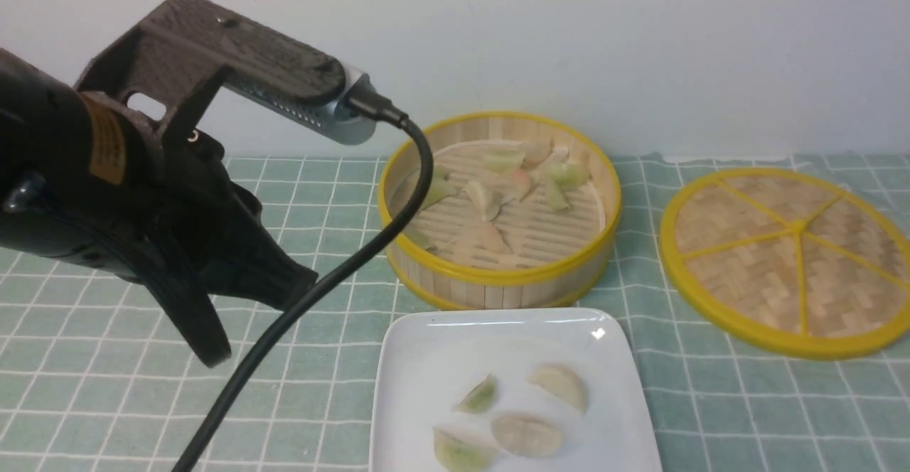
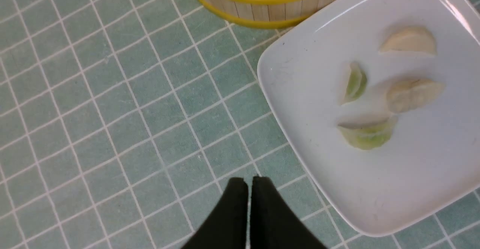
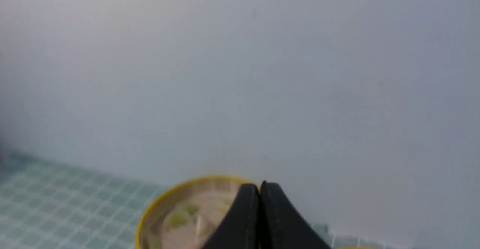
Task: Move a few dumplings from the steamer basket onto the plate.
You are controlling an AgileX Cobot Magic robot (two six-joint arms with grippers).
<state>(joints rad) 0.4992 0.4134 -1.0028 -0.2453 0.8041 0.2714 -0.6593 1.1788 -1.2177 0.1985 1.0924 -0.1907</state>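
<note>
Front view, label on left arm: orange, writing too small to read.
Dumplings: four, pale green and cream, on white square plate; others in steamer basket.
Left wrist view, left gripper: closed, empty.
Right wrist view, right gripper: closed, empty.

A green checked cloth under steamer basket, plate and woven disc.

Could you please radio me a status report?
Both grippers' fingers shut, empty; four dumplings on plate, more in steamer basket; nothing visibly blocking.
</note>
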